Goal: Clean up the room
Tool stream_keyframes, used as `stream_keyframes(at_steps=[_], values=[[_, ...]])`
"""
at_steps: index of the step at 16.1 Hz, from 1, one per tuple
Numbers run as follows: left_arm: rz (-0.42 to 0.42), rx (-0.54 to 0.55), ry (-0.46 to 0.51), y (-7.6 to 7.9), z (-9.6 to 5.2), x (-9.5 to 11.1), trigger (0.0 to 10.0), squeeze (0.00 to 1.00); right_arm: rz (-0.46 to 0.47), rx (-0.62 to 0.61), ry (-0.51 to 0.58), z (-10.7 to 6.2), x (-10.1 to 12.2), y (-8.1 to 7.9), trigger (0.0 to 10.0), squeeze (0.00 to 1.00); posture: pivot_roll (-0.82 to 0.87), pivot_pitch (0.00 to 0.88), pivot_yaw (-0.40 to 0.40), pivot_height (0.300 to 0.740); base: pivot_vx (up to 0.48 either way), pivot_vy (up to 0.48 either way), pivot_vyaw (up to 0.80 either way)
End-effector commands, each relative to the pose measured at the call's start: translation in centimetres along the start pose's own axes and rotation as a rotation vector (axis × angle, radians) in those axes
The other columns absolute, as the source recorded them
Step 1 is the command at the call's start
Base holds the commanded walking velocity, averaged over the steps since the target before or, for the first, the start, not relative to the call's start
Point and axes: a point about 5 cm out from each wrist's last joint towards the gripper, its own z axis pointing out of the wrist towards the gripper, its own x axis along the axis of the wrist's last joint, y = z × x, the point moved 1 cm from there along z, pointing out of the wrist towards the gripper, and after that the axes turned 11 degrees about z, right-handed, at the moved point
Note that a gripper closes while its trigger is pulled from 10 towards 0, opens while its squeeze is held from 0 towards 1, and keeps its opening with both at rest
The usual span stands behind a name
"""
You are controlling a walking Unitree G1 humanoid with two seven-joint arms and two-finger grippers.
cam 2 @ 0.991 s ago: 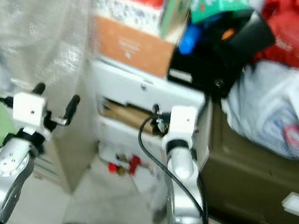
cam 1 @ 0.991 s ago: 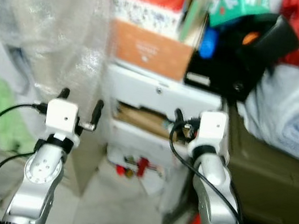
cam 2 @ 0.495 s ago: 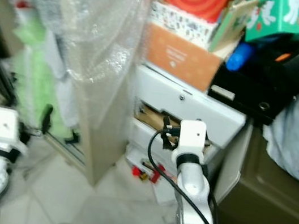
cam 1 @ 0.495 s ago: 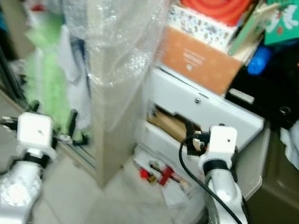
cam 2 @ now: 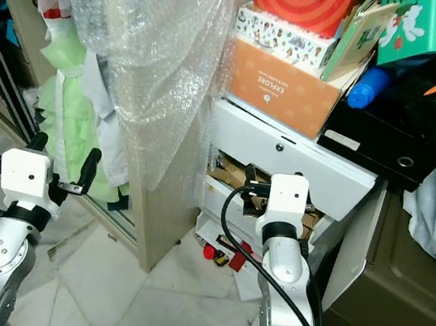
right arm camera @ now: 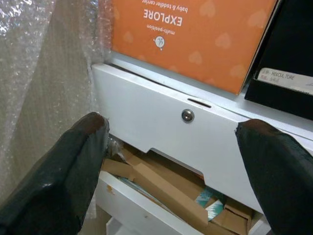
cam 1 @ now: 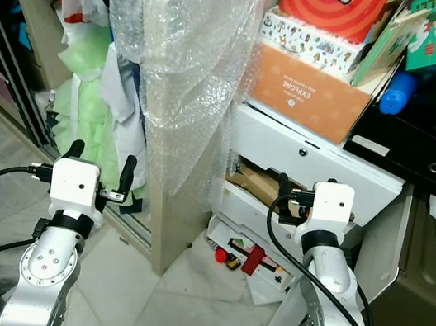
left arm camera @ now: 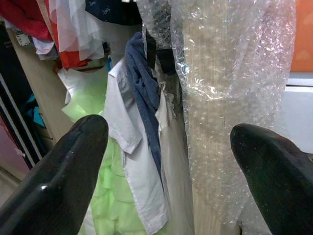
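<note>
Cluttered storage corner, pale tiled floor (cam 1: 177, 307). Camera has swung left since 1.0 s ago and the blur is gone: the hanging clothes (cam 1: 94, 100) and a dark sliding-door track on the left have come into view, while the white plastic bag and red bags on the right have mostly dropped out of view. Both arms keep the same raised pose.

Left gripper (cam 1: 101, 162) is up in front of the clothes, fingers (left arm camera: 58, 171) spread wide, nothing between them. Right gripper (right arm camera: 171, 161) faces the white drawer unit (cam 1: 319, 159), fingers apart, empty.

A tall beige board wrapped in crinkly clear bubble wrap (cam 1: 193, 58) stands against the unit's left edge. Matte orange "EXPLORE" carton (cam 1: 309, 95) sits on the unit's top, glossy black box (cam 1: 423, 139) beside it. The drawer gapes, brown cardboard scraps (right arm camera: 156, 183) inside. Small red items (cam 1: 248, 258) lie on the floor at the unit's base.
</note>
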Motion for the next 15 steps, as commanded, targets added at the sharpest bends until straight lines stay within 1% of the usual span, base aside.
stream_keyframes(at_steps=[1, 6, 10, 14, 15], values=[[0.006, -0.017, -0.009, 0.2, 0.2, -0.2, 10.0, 0.0, -0.009, -0.005, -0.001, 0.0, -0.2, 0.1, 10.0, 0.0, 0.06, 0.0, -0.007, 0.74, 0.0, 0.0, 0.44], [0.001, -0.018, 0.001, 0.4, 0.8, 0.1, 10.0, 0.0, -0.008, 0.016, 0.006, 0.8, 0.0, -0.5, 10.0, 0.0, 0.08, 0.0, -0.018, 0.74, 0.0, 0.0, 0.8], [0.002, -0.009, 0.005, 0.4, 0.8, 0.0, 10.0, 0.0, -0.012, 0.018, 0.012, 1.3, 0.2, -0.3, 10.0, 0.0, 0.08, 0.0, -0.025, 0.74, 0.0, 0.0, 0.8], [-0.007, -0.008, 0.005, 1.0, 0.8, 0.0, 10.0, 0.0, -0.015, 0.028, 0.018, 1.4, 0.3, -0.5, 10.0, 0.0, 0.07, 0.0, -0.033, 0.74, 0.0, 0.0, 0.8], [-0.006, 0.004, 0.0, 1.0, 0.8, 0.0, 10.0, 0.0, -0.036, 0.042, 0.032, 1.6, 0.5, -0.7, 10.0, 0.0, 0.07, 0.0, -0.037, 0.74, 0.0, 0.0, 0.8]])
